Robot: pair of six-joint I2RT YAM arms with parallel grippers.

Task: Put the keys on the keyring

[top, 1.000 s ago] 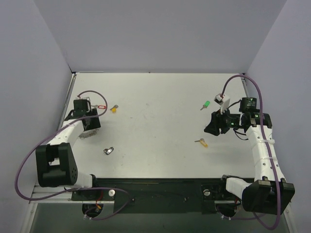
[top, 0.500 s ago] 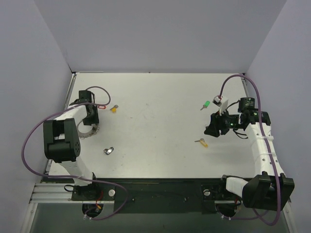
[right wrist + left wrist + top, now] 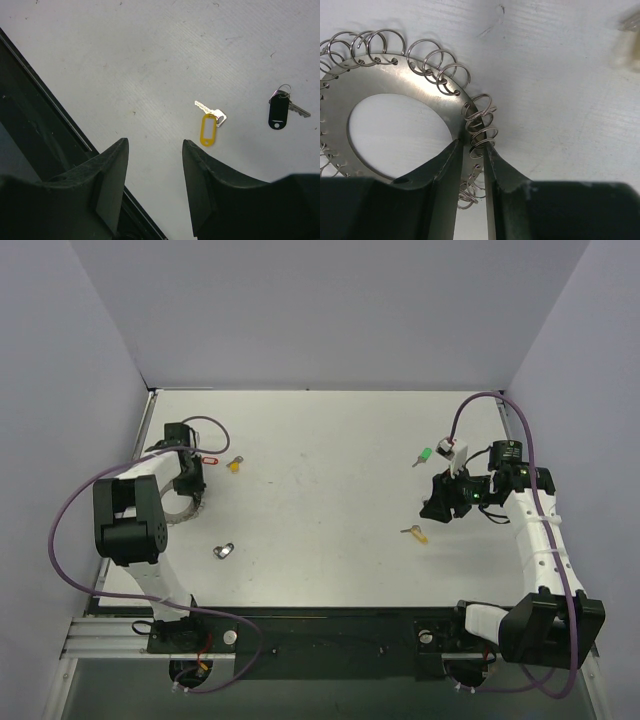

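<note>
Silvery round keyring (image 3: 410, 80), steel plate fringed with wire loops, lies flat near table (image 3: 320, 440) left edge. My left gripper (image 3: 472, 145), wide a second ago, now is closing on its rim: ring not yet secured for threading. My right gripper (image 3: 154, 144) hangs open, empty, above yellow-tagged metal key (image 3: 207, 129). Nothing threaded yet.

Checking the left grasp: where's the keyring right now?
Far left of the table in the top view: the keyring lies flat, its band between the left gripper's fingers, the red-tagged key just beyond.
</note>
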